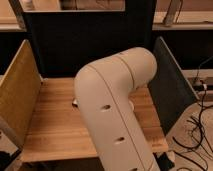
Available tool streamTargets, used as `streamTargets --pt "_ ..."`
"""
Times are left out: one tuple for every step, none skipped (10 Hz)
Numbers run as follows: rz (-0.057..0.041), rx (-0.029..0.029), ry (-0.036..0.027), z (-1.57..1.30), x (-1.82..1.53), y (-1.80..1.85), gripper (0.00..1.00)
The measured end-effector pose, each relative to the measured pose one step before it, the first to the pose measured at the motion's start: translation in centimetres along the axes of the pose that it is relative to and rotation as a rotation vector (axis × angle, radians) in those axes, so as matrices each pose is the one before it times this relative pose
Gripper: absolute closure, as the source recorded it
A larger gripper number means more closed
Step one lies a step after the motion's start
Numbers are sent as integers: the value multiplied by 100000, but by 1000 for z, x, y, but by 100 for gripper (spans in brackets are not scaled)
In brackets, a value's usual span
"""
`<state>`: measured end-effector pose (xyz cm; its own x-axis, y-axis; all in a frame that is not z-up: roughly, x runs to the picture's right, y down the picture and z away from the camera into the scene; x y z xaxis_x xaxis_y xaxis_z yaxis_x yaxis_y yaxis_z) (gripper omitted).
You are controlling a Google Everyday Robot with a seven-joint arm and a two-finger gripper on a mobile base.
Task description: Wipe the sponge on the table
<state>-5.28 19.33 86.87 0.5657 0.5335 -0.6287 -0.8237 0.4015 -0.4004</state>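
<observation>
**1. Pincer.** My pincer is hidden behind my own arm (pixel 112 120). The arm fills the middle of the view, rising from the lower edge to a rounded elbow near the centre. The pincer is nearly closed. Because the arm covers it, I cannot tell whether it has hold of anything.

**2. Sponge.** The sponge is hidden too, in the same covered area as the pincer. I cannot tell where it sits on the table.

**3. Table.** The table (pixel 50 132) is a light wooden top with visible plank grain. A wide part of it shows to the left of the arm that hides my pincer. A narrower strip shows to the right.

**4. Small pale item.** A small pale item (pixel 75 103) peeks out at the left edge of the arm, at table level. Too little of it shows to tell what it is.

**5. Surroundings.**
- A yellowish panel (pixel 17 95) stands upright along the left side of the table.
- A dark panel (pixel 170 85) stands upright along the right side.
- A dark back wall (pixel 85 45) closes the far side, behind the elbow.
- Black cables (pixel 200 127) lie beyond the right panel, off the table.
</observation>
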Motion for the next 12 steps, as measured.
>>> streamTargets --pt "-2446 -2444 281 -59 564 1692 89" --pt "-1553 -1424 221 -31 340 1031 89" --pt "-2339 -1804 741 126 471 1383 89" --pt "-791 -919 1221 181 566 506 89" --pt "82 -84 1534 164 599 -31 89" --pt "1669 1041 2142 142 796 -923 89" --pt "2697 2003 2222 120 906 -1506 89" --pt "3046 2556 2398 36 716 -1798 89" --pt "1894 1541 718 -18 137 -1096 89" --pt "2181 2004 460 -69 -93 -1308 89" --pt "1984 2379 143 -165 -416 -1378 89" --pt "644 1095 -230 -75 -451 -589 89"
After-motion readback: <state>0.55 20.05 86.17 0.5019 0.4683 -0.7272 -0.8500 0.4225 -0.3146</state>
